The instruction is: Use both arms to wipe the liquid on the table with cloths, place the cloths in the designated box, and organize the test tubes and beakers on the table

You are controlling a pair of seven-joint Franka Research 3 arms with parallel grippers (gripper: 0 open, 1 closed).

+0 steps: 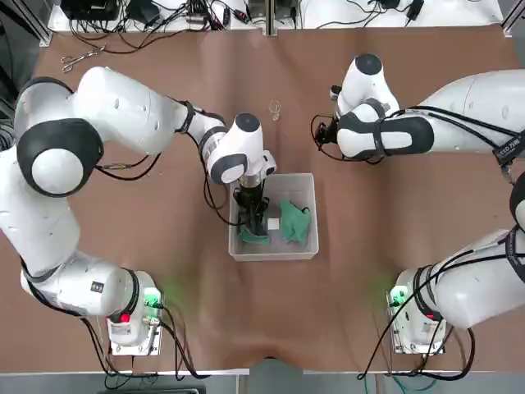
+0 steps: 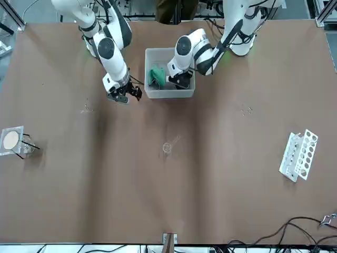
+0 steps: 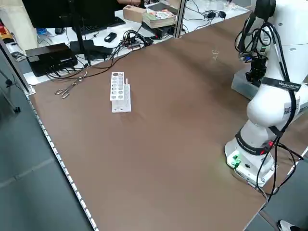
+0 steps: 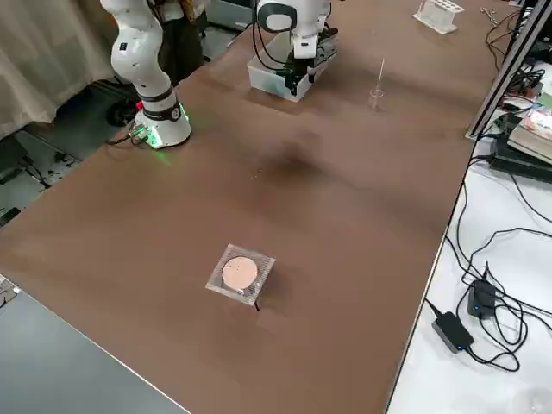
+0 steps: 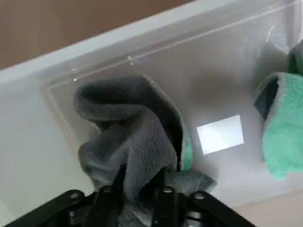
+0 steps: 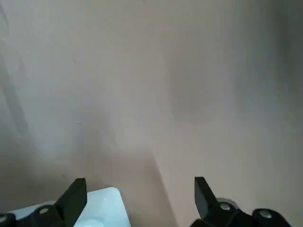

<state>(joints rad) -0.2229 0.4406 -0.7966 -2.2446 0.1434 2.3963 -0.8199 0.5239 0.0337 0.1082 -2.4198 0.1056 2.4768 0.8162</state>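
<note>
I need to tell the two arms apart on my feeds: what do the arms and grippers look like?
Both arms are glossy white with rounded shells, black joint rings and black cables along them. The left arm and right arm match; each carries a black band with white lettering. Each base shows a green light. The left gripper and right gripper are black, two-fingered.

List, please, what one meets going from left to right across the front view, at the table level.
Small clear dish → right end effector → box holding the cloths and the left end effector → small glass item → white perforated rack.
</note>
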